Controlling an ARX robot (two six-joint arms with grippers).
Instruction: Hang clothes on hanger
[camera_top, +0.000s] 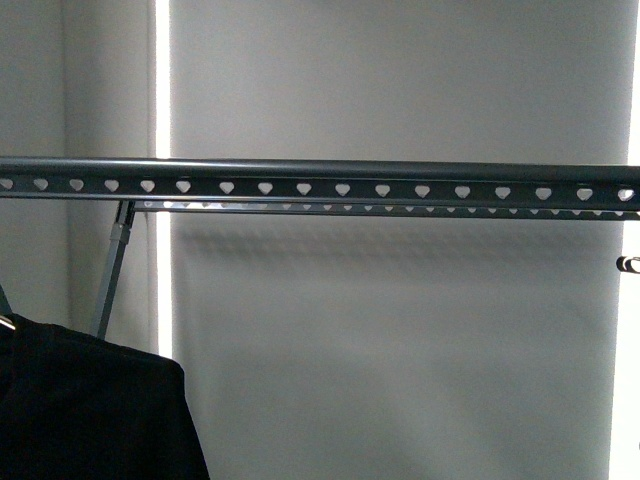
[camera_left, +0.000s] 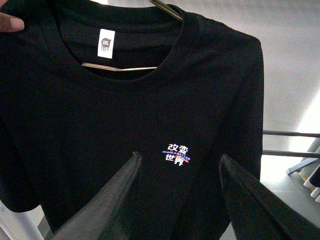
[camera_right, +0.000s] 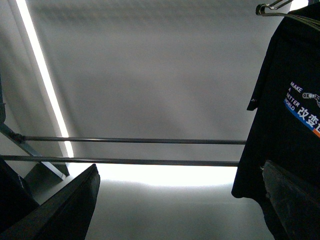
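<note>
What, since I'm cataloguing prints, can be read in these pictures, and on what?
"改变世界": chest print on the T-shirt.
Small script across it: too blurred to read.
"MAKE A BETTER WORLD", then "改变" cut off by the edge: large print on the T-shirt, right wrist view.
White neck label: too small to read.

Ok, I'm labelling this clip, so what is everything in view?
Dark grey metal rack rail with heart-shaped holes: one, grey, across the front view.
Thin rack bars: two, grey, parallel, in the right wrist view.
Black short-sleeved T-shirt: one, black with white, blue and orange print, on the wire hanger.
Thin silver wire hanger: one, silver, inside the collar.
White neck label: one, white, inside the collar.
Person's fingertip: one, brown, at the T-shirt's shoulder.
Left gripper: one, dark, open, facing the T-shirt.
Right gripper: one, dark, open, empty.
</note>
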